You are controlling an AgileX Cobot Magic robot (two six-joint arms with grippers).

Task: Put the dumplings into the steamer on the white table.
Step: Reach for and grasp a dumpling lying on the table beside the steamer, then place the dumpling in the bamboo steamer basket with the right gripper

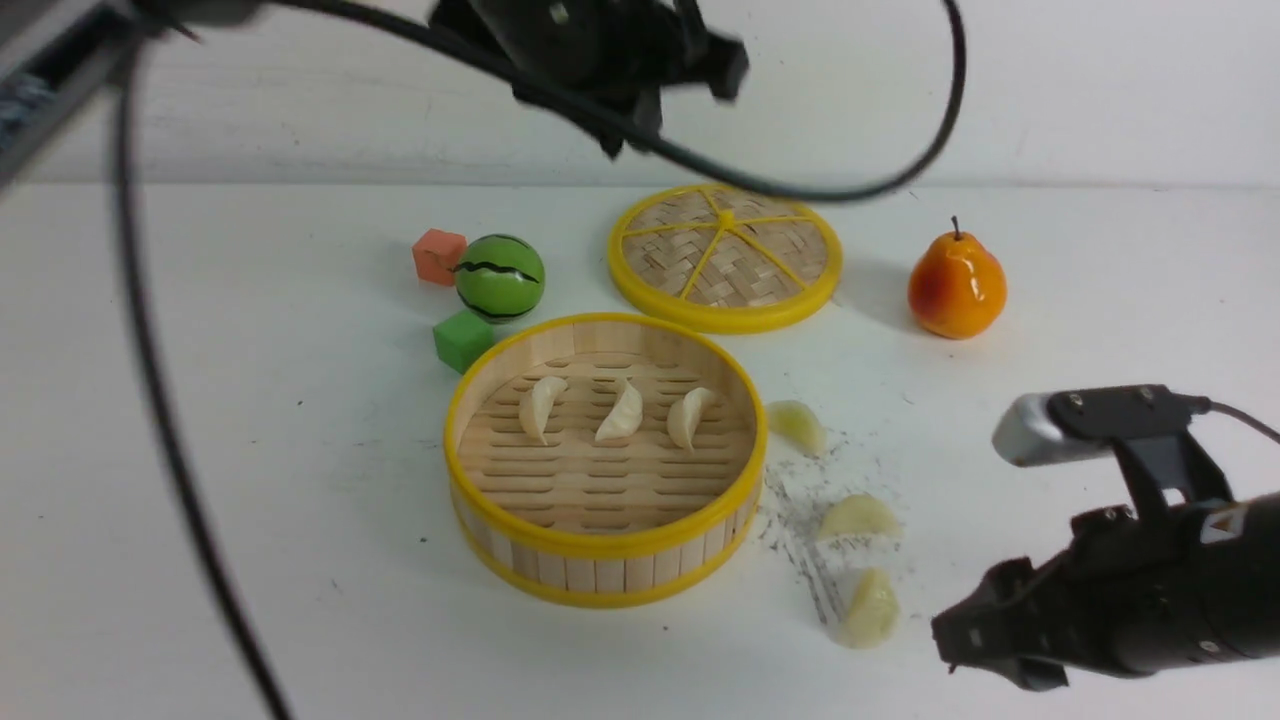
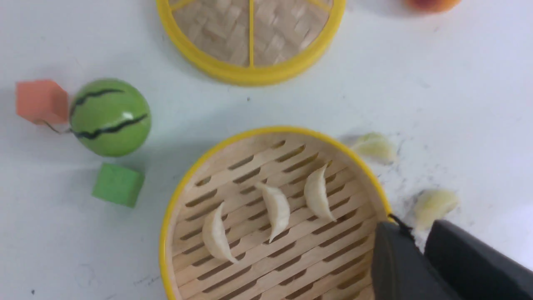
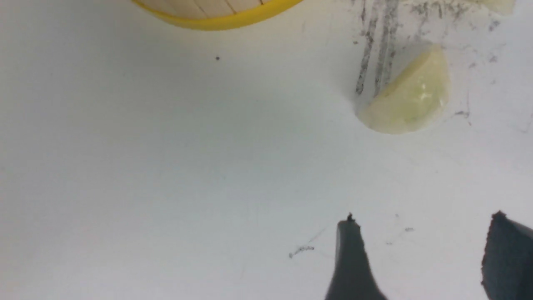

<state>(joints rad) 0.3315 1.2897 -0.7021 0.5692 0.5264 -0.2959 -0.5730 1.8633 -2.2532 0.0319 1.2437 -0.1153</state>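
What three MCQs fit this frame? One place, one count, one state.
1. Where is the flat woven yellow-rimmed lid relative to the round wooden-slat steamer?
A) inside it
B) leaning on it
C) beyond it, flat on the white table

2. How many cream-white crescent dumplings lie in the steamer?
A) three
B) one
C) six

3. The right gripper is:
A) shut on a dumpling
B) open, empty
C) shut on the lid

Answers: C, the lid lies apart, past the steamer's far rim. A, three sit side by side on the slotted floor. B, its fingers stand apart over bare table near a yellow-green dumpling.
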